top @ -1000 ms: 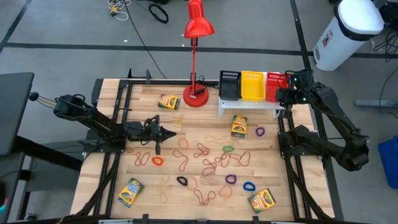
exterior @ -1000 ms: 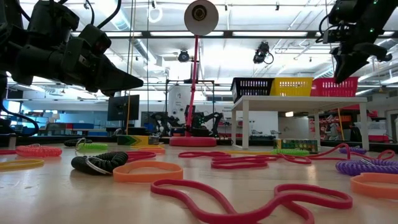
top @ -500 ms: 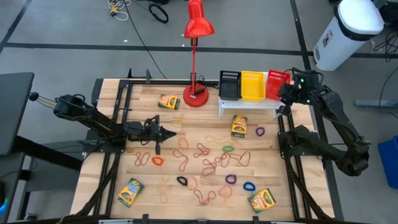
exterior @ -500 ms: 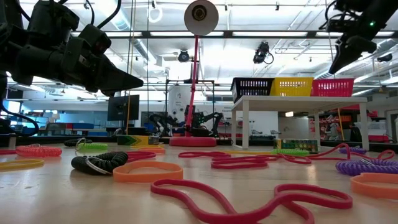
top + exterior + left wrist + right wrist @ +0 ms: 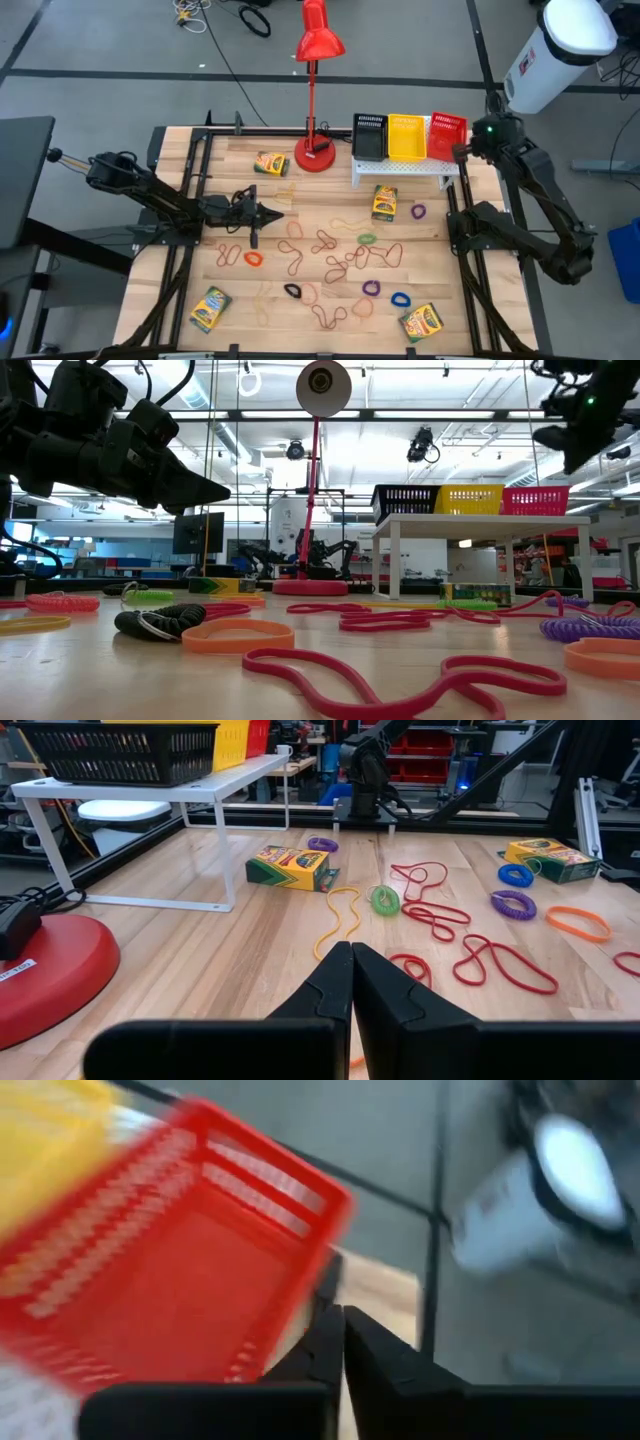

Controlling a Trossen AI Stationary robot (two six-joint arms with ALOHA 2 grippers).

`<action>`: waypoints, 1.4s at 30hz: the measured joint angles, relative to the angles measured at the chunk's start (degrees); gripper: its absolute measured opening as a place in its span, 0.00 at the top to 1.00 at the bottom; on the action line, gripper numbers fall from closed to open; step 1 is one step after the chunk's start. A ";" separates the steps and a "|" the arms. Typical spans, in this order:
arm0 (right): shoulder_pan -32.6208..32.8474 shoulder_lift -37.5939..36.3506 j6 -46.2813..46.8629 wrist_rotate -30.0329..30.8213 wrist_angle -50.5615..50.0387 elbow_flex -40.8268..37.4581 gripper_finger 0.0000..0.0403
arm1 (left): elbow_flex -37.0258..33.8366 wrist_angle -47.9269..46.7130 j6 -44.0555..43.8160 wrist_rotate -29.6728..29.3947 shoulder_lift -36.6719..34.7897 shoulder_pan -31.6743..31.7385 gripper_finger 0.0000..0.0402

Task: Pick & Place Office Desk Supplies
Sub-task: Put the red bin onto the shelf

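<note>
Black (image 5: pixel 369 137), yellow (image 5: pixel 406 137) and red (image 5: pixel 445 135) mesh bins stand side by side on a white shelf (image 5: pixel 405 168) at the far right. Crayon boxes (image 5: pixel 271 163) (image 5: pixel 384 201) (image 5: pixel 210 307) (image 5: pixel 421 322) and many coloured rubber bands (image 5: pixel 330 250) lie flat on the wooden table. My right gripper (image 5: pixel 464 151) hangs shut in the air just right of the red bin (image 5: pixel 170 1280), holding nothing. My left gripper (image 5: pixel 278 213) hovers shut over the table's left middle, its fingers (image 5: pixel 350 955) level and empty.
A tall red desk lamp (image 5: pixel 318 45) stands on its round base (image 5: pixel 316 157) left of the shelf. One crayon box (image 5: pixel 290 868) and a purple band (image 5: pixel 322 844) lie just in front of the shelf's legs. Black frame rails (image 5: pixel 190 200) run along both table sides.
My right gripper has drawn back from over the red bin toward the table's right edge and a little up. It has rolled about its own axis from pointing down to slanting, and its fingers have shut with nothing between them. My left arm has kept still.
</note>
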 joint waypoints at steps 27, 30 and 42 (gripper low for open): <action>0.04 0.44 14.00 7.85 18.93 -13.92 0.99 | 0.00 -0.02 -0.01 0.00 0.00 0.00 0.97; 0.04 0.44 13.90 6.89 19.08 -13.92 0.99 | 0.00 -0.02 -0.01 0.00 0.00 0.00 0.97; 0.04 0.46 9.54 2.16 22.42 -13.92 1.00 | 0.00 -0.02 -0.01 0.00 0.00 0.00 0.97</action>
